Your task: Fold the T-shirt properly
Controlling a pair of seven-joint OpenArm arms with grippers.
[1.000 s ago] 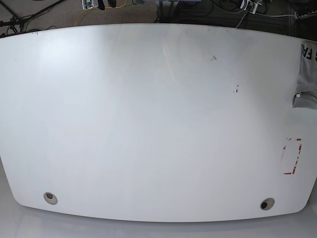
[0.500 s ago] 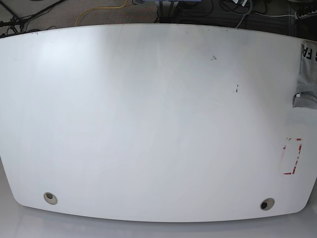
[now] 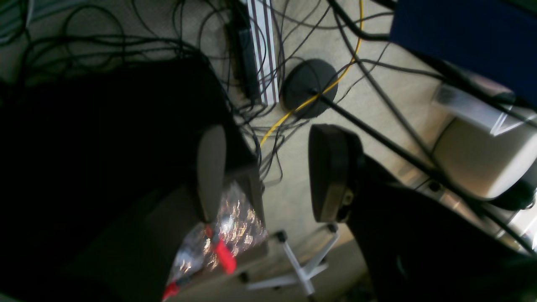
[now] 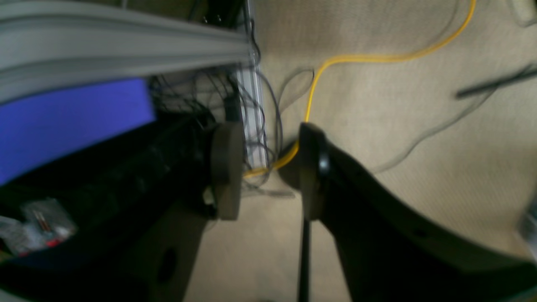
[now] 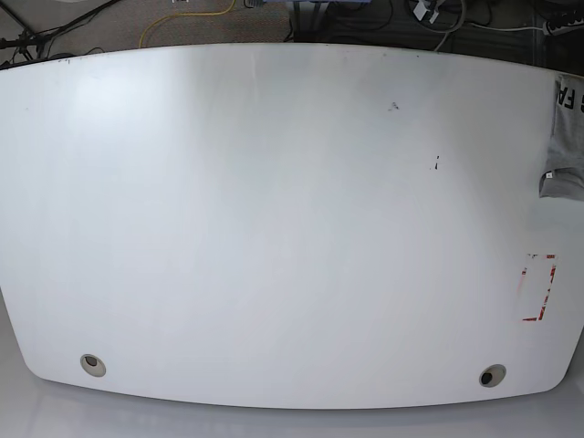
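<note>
while one t-shirt lies at the table edge, left gripper and right gripper gape empty.

T-shirt cut off (right edge).

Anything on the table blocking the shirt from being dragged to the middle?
Nothing visible. The T-shirt lies at the base view's right edge, mostly out of frame, and the white table shows only small marks and red tape. Only the tip of one claw appears in that view.
</note>
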